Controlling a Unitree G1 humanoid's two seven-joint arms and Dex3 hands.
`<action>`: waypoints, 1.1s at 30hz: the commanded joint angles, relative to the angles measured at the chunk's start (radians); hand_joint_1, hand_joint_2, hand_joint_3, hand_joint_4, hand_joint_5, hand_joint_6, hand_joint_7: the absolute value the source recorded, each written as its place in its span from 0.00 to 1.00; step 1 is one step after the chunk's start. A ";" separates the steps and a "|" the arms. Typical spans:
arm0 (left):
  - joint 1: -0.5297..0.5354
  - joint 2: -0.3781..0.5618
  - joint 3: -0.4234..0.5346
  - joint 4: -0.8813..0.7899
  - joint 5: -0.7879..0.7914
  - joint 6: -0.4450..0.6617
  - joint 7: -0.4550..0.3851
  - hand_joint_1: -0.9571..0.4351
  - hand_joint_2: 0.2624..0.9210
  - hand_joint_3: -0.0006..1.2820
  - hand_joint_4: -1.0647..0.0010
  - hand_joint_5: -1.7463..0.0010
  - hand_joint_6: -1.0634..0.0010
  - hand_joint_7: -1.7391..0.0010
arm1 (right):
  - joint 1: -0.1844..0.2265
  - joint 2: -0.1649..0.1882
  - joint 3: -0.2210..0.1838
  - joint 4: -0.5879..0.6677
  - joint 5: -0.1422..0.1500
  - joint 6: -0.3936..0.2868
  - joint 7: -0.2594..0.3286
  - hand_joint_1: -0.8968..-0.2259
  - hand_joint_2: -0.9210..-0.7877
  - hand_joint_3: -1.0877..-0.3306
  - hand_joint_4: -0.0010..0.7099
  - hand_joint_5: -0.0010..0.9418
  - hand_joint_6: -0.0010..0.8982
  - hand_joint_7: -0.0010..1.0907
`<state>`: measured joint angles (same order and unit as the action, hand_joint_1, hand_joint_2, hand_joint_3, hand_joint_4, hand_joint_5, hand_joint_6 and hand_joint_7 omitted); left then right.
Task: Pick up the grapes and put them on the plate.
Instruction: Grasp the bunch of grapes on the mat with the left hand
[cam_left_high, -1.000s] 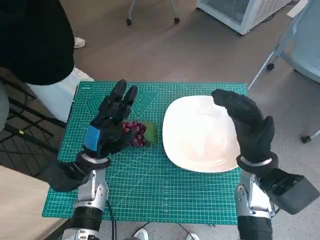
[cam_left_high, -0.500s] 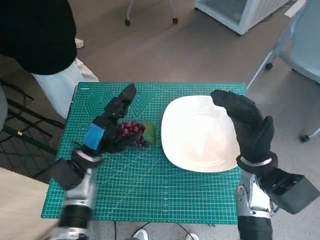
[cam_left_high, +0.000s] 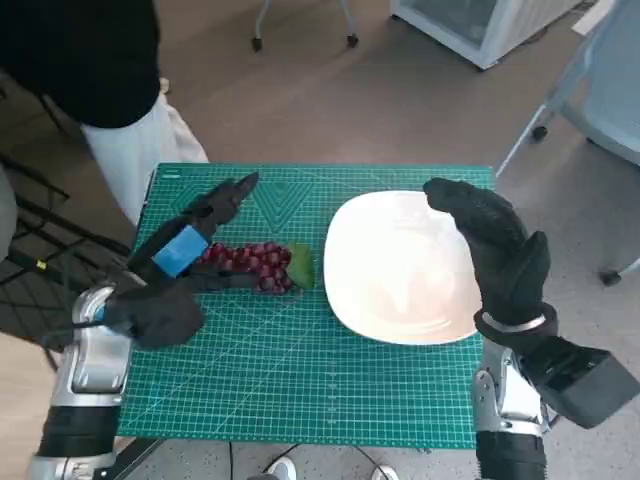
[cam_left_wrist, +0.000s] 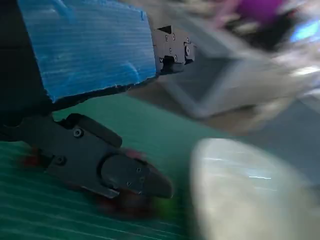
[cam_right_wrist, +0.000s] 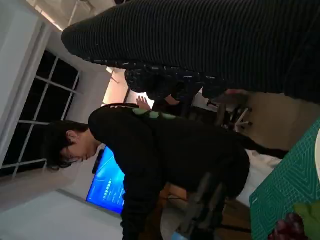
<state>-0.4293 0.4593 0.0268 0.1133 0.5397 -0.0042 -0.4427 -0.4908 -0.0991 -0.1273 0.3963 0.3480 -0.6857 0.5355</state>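
A bunch of dark red grapes (cam_left_high: 252, 262) with a green leaf (cam_left_high: 301, 265) lies on the green cutting mat (cam_left_high: 300, 370), just left of the white plate (cam_left_high: 400, 265). My left hand (cam_left_high: 195, 238) lies low over the bunch's left end, fingers stretched out apart toward the far side, thumb along the near side of the grapes; it holds nothing. The left wrist view is blurred: black fingers (cam_left_wrist: 125, 175) sit just above the red grapes (cam_left_wrist: 125, 206), the plate (cam_left_wrist: 250, 190) beyond. My gloved right hand (cam_left_high: 497, 250) hovers above the plate's right part, empty, fingers loosely spread.
A person in a black top and white trousers (cam_left_high: 130, 150) stands at the mat's far left corner and also shows in the right wrist view (cam_right_wrist: 165, 150). Chair legs on castors (cam_left_high: 545, 125) stand at the far right. The mat (cam_right_wrist: 290, 185) ends close to the table's edges.
My left arm has swung out to the left and dropped, so the hand lies flatter and the grapes show more. The person has stepped nearer the mat's corner. The right hand has not moved.
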 joint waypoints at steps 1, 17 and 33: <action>-0.024 0.009 -0.062 -0.041 0.066 0.119 0.009 0.31 0.72 0.00 1.00 1.00 0.93 0.99 | 0.013 0.001 -0.004 0.009 -0.010 0.000 -0.012 0.63 0.00 0.68 0.33 0.01 0.00 0.52; -0.121 -0.014 -0.246 0.089 0.151 0.289 0.038 0.36 0.68 0.00 1.00 1.00 0.89 0.99 | 0.011 -0.003 -0.004 0.020 -0.015 -0.025 -0.015 0.63 0.00 0.68 0.34 0.01 0.00 0.52; -0.271 -0.049 -0.376 0.331 0.149 0.303 0.041 0.41 0.67 0.00 1.00 1.00 0.88 1.00 | 0.017 -0.009 -0.004 0.015 -0.008 -0.022 -0.016 0.62 0.00 0.68 0.34 0.01 0.00 0.52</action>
<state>-0.6602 0.4224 -0.3275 0.4023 0.6774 0.2963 -0.4068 -0.4906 -0.1072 -0.1294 0.4030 0.3468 -0.7156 0.5241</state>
